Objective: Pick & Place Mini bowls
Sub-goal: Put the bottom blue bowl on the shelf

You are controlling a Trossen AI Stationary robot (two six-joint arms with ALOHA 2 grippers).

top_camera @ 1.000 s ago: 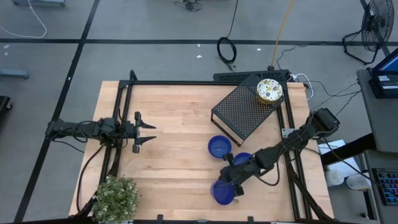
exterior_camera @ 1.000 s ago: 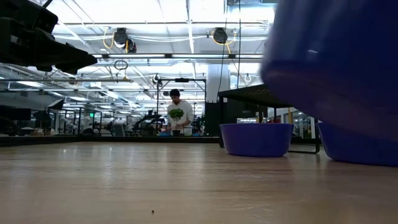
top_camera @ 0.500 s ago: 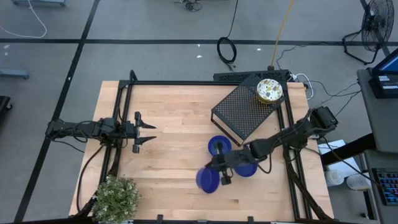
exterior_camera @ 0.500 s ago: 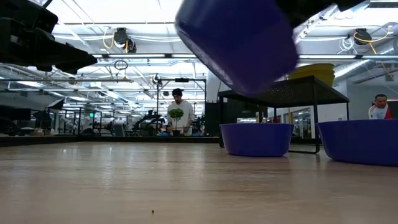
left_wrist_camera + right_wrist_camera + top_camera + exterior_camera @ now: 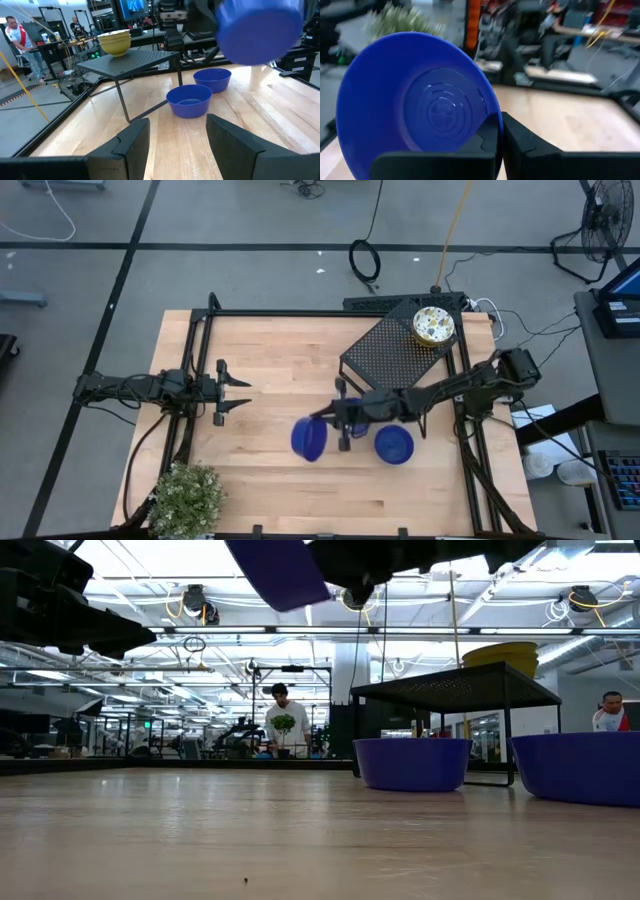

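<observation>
I see the wooden table [image 5: 270, 370] filling the middle of the high view, with the black perforated box [image 5: 392, 358] at its upper right and a stack of cream bowls [image 5: 433, 325] on top. My right gripper [image 5: 338, 423] is clenched on the rim of a blue bowl [image 5: 310, 439], held in the air at centre. Two more blue bowls [image 5: 189, 99] stand on the wood. My left gripper [image 5: 226, 391] waits at left, fingers apart. The low view and the left wrist view show people far behind.

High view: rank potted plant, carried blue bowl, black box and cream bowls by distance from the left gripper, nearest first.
From the left gripper, at the table's left side:
1. Carried blue bowl, mid-table, in the right gripper.
2. Potted plant, near-left corner.
3. Black box, far right.
4. Cream bowls, on the box's far corner.
</observation>
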